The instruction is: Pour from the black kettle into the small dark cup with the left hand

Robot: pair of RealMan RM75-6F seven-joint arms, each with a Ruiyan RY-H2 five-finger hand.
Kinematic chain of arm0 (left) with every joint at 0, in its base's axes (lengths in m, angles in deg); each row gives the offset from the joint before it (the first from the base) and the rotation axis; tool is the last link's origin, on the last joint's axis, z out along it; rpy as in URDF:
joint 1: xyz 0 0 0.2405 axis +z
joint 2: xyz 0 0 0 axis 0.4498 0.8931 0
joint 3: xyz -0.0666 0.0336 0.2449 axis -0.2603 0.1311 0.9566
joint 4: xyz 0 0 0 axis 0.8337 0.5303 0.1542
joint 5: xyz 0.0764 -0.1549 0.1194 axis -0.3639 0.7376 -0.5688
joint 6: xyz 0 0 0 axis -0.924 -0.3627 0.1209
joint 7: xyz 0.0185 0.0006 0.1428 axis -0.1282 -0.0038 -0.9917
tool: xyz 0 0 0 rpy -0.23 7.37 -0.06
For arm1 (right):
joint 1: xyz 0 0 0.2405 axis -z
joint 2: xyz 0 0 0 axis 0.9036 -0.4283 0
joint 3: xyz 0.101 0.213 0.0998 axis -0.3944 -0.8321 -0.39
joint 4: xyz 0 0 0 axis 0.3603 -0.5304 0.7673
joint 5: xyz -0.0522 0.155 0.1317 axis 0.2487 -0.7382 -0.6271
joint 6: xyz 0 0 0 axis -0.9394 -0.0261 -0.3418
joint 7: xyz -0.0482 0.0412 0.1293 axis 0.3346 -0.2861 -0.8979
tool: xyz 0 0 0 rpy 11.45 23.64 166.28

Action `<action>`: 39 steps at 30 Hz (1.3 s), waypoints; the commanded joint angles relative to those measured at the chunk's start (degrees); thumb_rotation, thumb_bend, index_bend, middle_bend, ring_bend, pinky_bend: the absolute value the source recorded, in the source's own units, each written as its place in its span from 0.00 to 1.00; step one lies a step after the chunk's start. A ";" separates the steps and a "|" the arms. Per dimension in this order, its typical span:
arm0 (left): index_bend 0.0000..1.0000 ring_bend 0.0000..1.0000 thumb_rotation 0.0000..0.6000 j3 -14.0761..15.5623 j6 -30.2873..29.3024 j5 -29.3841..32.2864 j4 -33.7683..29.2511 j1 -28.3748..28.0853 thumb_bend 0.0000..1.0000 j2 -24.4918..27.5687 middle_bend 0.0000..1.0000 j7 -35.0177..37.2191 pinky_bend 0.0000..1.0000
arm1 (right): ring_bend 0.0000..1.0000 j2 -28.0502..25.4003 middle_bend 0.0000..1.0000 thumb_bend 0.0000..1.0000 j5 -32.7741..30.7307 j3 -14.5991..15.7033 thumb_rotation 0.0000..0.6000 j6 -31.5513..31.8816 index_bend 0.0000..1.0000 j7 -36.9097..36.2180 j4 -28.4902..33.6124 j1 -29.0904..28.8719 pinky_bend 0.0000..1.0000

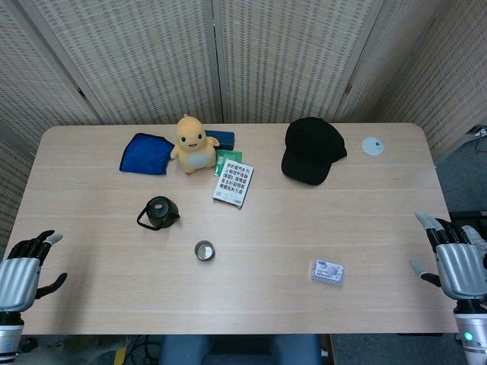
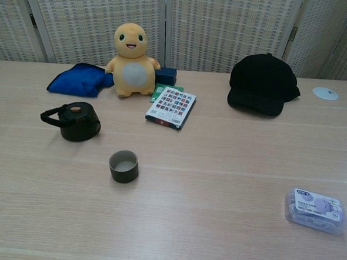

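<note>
The black kettle (image 1: 160,213) (image 2: 75,121) stands upright left of the table's middle, its handle pointing left. The small dark cup (image 1: 204,250) (image 2: 123,166) sits upright a little nearer and to the right of it, apart from it. My left hand (image 1: 23,270) hovers at the table's near left corner, fingers spread, holding nothing, well away from the kettle. My right hand (image 1: 456,258) is off the table's near right edge, fingers apart and empty. Neither hand shows in the chest view.
A yellow plush toy (image 1: 192,144), a blue cloth (image 1: 146,153), a patterned card box (image 1: 233,183) and a black cap (image 1: 312,150) lie along the far half. A white disc (image 1: 372,145) is far right. A small clear packet (image 1: 327,271) lies near right.
</note>
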 commanded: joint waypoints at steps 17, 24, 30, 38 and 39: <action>0.22 0.22 1.00 -0.14 1.58 -3.79 0.45 -3.03 0.23 -0.02 0.16 2.34 0.18 | 0.14 -3.09 0.19 0.19 0.65 -0.34 1.00 0.52 0.10 -2.97 2.40 0.10 0.18; 0.24 0.23 1.00 -0.76 4.68 -6.23 1.65 -6.97 0.23 -1.36 0.16 4.29 0.18 | 0.14 -3.92 0.19 0.19 1.07 -0.99 1.00 1.79 0.10 -2.94 3.35 0.18 0.18; 0.28 0.23 1.00 -1.35 9.28 -7.55 2.45 -11.46 0.23 -2.21 0.16 5.80 0.18 | 0.14 -4.53 0.19 0.19 0.71 -1.43 1.00 2.26 0.10 -2.73 3.88 0.28 0.18; 0.29 0.23 1.00 -2.36 16.27 -8.12 1.57 -17.86 0.23 -2.90 0.16 4.83 0.18 | 0.14 -5.37 0.20 0.19 0.68 -1.87 1.00 2.73 0.11 -2.31 4.68 0.27 0.18; 0.29 0.23 1.00 -2.48 17.54 -7.90 1.35 -18.79 0.23 -2.97 0.16 4.49 0.18 | 0.14 -5.49 0.20 0.19 0.75 -1.91 1.00 2.89 0.11 -2.35 4.83 0.31 0.18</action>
